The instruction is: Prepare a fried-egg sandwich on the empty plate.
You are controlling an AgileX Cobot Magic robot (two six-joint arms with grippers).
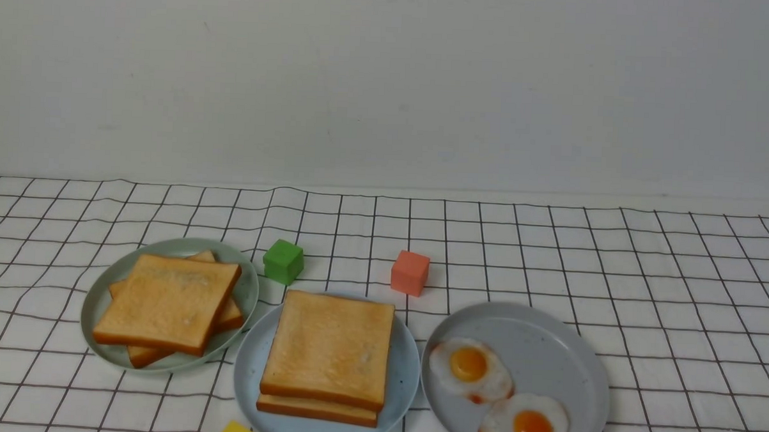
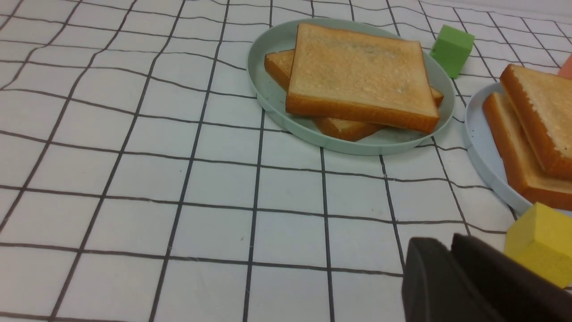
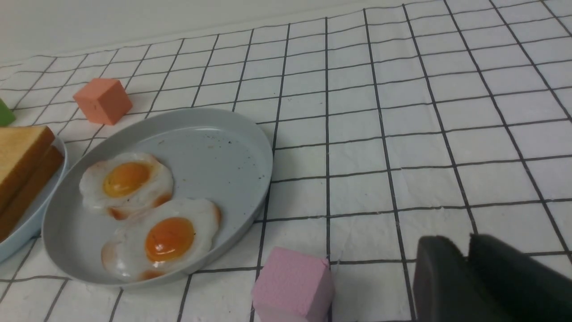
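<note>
Front view: sandwich (image 1: 326,354) flat on blue plate (image 1: 246,371), square.

Both grippers (image 2: 451,250) (image 3: 467,246) closed, empty

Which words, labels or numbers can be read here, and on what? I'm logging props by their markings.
None: no text shows in any view.
The toast, eggs, three plates and the green, orange, yellow and pink cubes are all unmarked.
</note>
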